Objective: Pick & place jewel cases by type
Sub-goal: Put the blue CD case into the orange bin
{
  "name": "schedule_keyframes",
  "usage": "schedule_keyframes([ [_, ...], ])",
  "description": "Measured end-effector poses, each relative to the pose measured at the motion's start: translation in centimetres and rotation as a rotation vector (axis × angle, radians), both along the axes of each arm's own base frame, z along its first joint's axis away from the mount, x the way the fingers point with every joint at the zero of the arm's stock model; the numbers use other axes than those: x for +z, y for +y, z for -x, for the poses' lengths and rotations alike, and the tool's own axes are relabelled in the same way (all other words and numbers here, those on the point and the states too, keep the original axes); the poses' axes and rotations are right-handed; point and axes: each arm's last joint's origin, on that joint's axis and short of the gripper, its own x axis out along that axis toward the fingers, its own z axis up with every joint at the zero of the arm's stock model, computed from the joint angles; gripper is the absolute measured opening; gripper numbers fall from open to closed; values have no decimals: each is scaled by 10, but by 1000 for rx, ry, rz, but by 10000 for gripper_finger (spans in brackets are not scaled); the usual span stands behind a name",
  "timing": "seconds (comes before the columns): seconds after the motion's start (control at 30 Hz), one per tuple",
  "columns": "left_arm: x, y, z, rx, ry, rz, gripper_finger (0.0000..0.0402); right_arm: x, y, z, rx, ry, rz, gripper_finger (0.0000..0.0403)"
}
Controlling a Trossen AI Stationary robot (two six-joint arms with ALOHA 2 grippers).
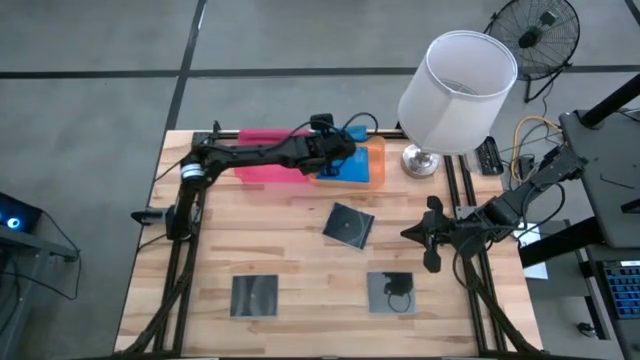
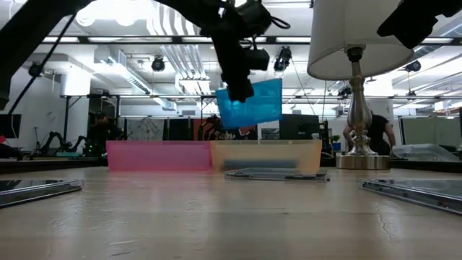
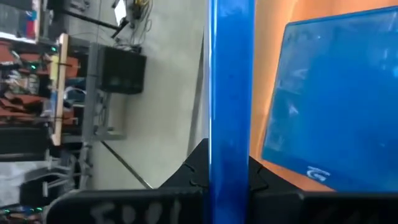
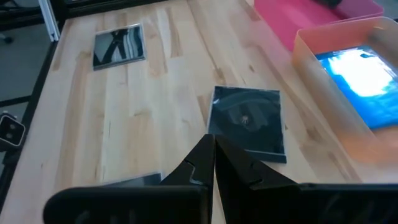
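One blue case [image 2: 250, 105] is hanging on edge, clamped in the left claw [image 1: 335, 150] just above the orange tray [image 1: 374, 160] at upper centre, while the right claw [image 1: 425, 235] is waiting clenched, empty, nearest the dark cases.

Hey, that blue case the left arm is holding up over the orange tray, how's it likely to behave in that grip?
The blue case probably stays stiff: held at one end by the left end effector, it shows no sag. It looks thin and likely light. Its glossy plastic may be slippery, and it hangs tilted above the orange tray, so it might pivot or slide.
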Motion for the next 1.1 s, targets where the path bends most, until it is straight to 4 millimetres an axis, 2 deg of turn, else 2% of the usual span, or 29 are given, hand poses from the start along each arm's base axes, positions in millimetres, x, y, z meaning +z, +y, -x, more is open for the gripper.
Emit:
schedule_keyframes([
  [0.23, -30, -15, -25, -95, 80, -62, 0, -1, 0, 0, 2, 4, 6, 9],
  [0.33, -38, -20, -33, -77, 86, -113, 0, -2, 0, 0, 3, 5, 7, 9],
  [0.6, -52, -21, -37, 14, 100, -178, 0, -2, 0, 0, 8, 7, 16, 8],
  [1.1, -62, -34, -39, -62, 145, -118, 0, -2, 0, 0, 17, 9, 29, 8],
])
